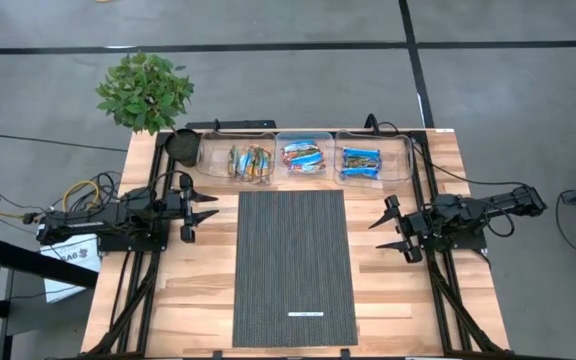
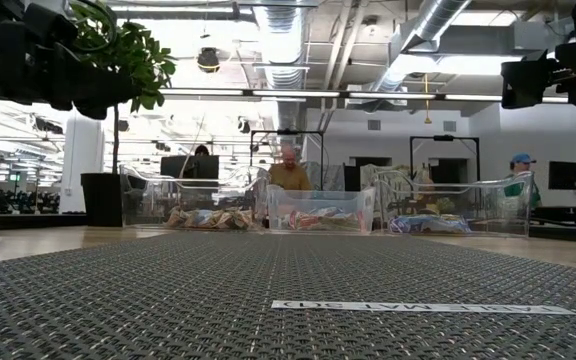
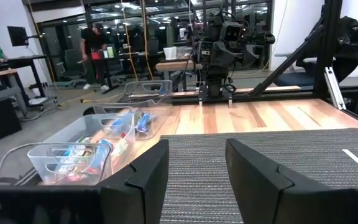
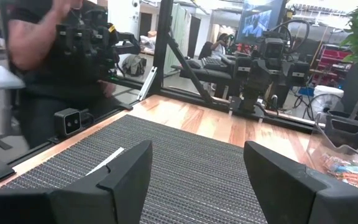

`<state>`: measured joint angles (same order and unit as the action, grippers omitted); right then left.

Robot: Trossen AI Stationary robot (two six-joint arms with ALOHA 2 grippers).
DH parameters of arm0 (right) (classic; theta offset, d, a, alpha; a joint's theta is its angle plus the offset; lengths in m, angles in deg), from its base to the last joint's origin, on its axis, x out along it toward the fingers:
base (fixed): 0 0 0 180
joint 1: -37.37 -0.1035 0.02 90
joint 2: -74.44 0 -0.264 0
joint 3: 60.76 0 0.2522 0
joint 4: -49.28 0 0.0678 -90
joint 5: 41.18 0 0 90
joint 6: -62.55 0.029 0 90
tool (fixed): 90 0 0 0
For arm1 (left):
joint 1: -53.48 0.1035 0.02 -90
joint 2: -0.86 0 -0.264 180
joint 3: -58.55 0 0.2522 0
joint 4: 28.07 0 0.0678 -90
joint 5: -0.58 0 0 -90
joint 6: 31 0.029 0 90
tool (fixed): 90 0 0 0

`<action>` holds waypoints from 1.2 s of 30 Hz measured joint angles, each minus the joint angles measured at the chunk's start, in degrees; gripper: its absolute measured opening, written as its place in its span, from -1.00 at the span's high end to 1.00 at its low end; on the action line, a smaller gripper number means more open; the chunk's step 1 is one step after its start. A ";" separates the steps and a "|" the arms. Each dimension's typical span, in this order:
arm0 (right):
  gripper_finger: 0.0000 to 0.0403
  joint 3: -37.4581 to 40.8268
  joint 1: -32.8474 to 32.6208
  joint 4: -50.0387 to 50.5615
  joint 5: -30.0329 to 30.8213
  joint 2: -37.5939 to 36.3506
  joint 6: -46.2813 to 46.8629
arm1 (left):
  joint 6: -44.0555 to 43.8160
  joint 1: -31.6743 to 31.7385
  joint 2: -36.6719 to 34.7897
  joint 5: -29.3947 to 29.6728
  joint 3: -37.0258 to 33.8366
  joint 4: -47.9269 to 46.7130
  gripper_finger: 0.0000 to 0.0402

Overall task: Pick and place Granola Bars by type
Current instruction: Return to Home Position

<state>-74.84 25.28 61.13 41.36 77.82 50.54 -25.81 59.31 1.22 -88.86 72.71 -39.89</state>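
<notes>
The granola bars lie sorted in three clear bins along the table's far edge: tan-orange multicoloured bars in the left bin point(image 1: 250, 160), blue with orange-red bars in the middle bin point(image 1: 304, 155), bright blue bars in the right bin point(image 1: 360, 160). The bins also show in the low view point(image 2: 318, 212) and the left wrist view point(image 3: 73, 155). My left gripper point(image 1: 206, 216) is open and empty at the left side of the grey mat point(image 1: 293, 265). My right gripper point(image 1: 381, 232) is open and empty at the mat's right side.
A potted plant point(image 1: 146, 92) and a dark pot point(image 1: 182, 146) stand at the far left corner. A thin white strip mark point(image 1: 305, 314) lies on the mat near its near end. A person point(image 4: 55, 56) stands beyond the table's near side.
</notes>
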 joint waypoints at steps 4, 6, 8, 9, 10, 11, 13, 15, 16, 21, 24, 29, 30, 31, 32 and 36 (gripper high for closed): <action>-0.24 0.00 0.00 0.00 -0.02 -0.02 0.00 | 0.40 0.00 0.00 0.02 0.00 0.00 0.24; -0.24 0.00 0.00 0.00 -0.02 0.00 0.00 | 0.09 0.00 0.00 0.02 -0.01 0.00 0.24; -0.24 0.00 -0.02 0.00 -0.02 0.00 0.00 | -0.16 0.00 0.00 0.04 -0.02 0.00 0.24; -0.24 0.00 0.00 0.00 -0.02 0.00 0.00 | -0.11 0.00 0.00 0.07 -0.02 0.00 0.24; -0.24 0.00 -0.02 0.00 -0.02 -0.02 0.00 | 0.09 0.00 0.00 0.06 -0.02 0.00 0.24; -0.24 0.00 0.00 0.00 -0.02 -0.01 0.00 | 0.19 0.00 0.00 0.07 -0.02 0.00 0.24; -0.24 0.00 -0.02 0.00 0.00 -0.02 0.00 | 0.03 0.00 0.00 0.07 -0.02 0.00 0.24; -0.24 0.00 0.00 0.00 -0.02 -0.01 0.00 | -0.18 0.00 0.00 0.09 -0.02 0.00 0.24; -0.24 0.00 0.00 0.00 -0.02 0.00 0.00 | -0.16 0.00 0.00 0.09 -0.02 0.00 0.24; -0.24 0.00 -0.02 0.00 -0.02 -0.02 0.00 | -0.14 0.00 0.00 0.09 -0.02 0.00 0.24; -0.24 0.00 -0.01 0.00 -0.02 0.00 0.00 | -0.15 0.00 0.00 0.09 -0.02 0.00 0.24; -0.24 0.00 -0.02 0.00 -0.02 0.00 0.00 | -0.56 0.00 0.00 0.09 -0.02 0.00 0.24; -0.24 0.00 -0.02 0.00 0.00 0.00 0.00 | -0.64 0.00 0.00 0.10 -0.02 0.00 0.24; -0.24 0.00 -0.01 0.00 -0.01 0.00 0.00 | -0.64 0.00 0.00 0.09 -0.02 0.00 0.24; -0.24 0.00 -0.01 0.00 -0.01 0.00 0.00 | -0.55 0.00 0.00 0.09 -0.02 0.00 0.24; -0.24 0.00 0.00 0.00 0.00 -0.01 0.00 | -0.24 0.00 0.00 0.09 -0.02 0.00 0.24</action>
<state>-74.84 25.28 61.13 41.36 77.81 50.54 -26.04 59.31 1.22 -88.78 72.69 -39.89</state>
